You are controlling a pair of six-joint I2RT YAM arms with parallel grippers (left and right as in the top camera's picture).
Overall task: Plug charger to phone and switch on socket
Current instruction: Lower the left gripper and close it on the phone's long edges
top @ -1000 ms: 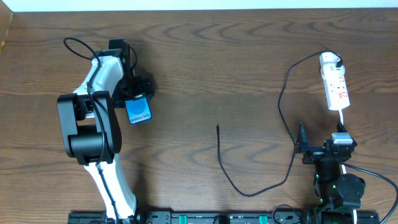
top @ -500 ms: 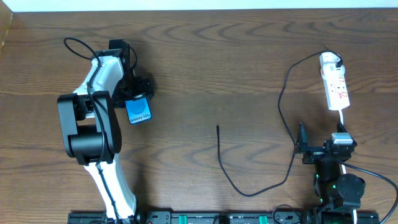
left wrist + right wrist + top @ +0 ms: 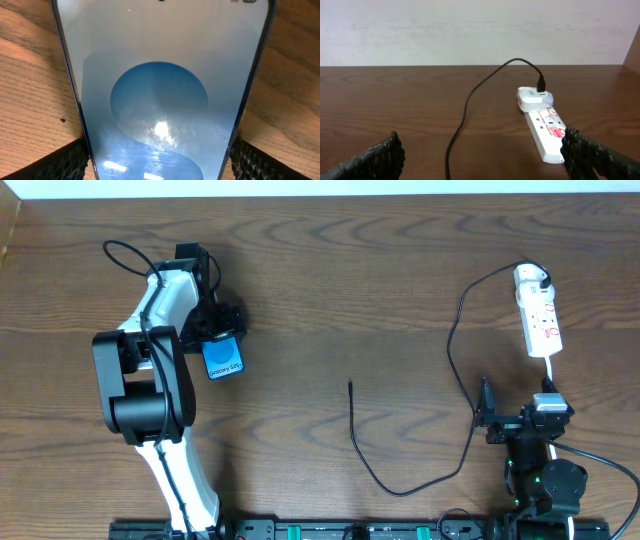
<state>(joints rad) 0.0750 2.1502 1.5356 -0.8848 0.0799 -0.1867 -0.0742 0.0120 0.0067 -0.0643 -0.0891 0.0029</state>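
At left, the left hand (image 3: 159, 152) grips the phone (image 3: 160, 75) by its edges; the right hand (image 3: 481, 140) gapes empty.

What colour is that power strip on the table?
The power strip is white with small red marks, clearest in the right wrist view.

the phone (image 3: 160, 95) is cut off top and bottom.

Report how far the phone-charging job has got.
Done: the charger sits in the socket by its white plug. In hand: the left gripper clamps the phone by its edges. Left: the charger tip lies loose on the table, far from the phone. The open right gripper holds nothing. The socket's switch state cannot be read.
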